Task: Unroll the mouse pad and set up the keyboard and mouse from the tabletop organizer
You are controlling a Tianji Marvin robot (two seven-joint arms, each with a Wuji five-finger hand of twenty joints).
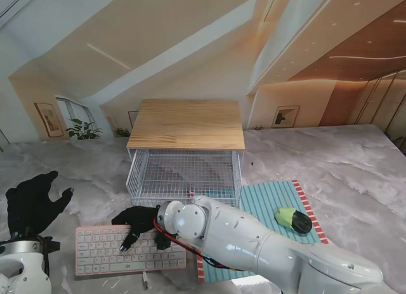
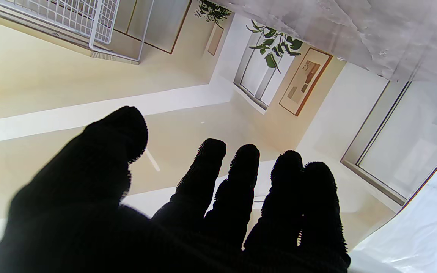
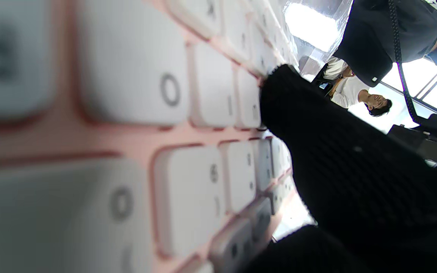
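The pink keyboard (image 1: 108, 253) with white keys lies flat on the marble table, near me and left of centre. My right hand (image 1: 141, 223) in its black glove sits over the keyboard's far edge with its fingers curled down on the keys. The right wrist view shows the keys (image 3: 127, 113) very close, with one gloved finger (image 3: 336, 159) pressed on them. The teal striped mouse pad (image 1: 279, 195) lies unrolled to the right, and the green and black mouse (image 1: 293, 220) rests on it. My left hand (image 1: 35, 202) hangs at the far left with spread fingers (image 2: 211, 182) holding nothing.
The white wire organizer (image 1: 184, 173) with a wooden top (image 1: 186, 124) stands behind the keyboard; its corner (image 2: 89, 19) shows in the left wrist view. My right arm (image 1: 254, 243) crosses over the pad's near left part.
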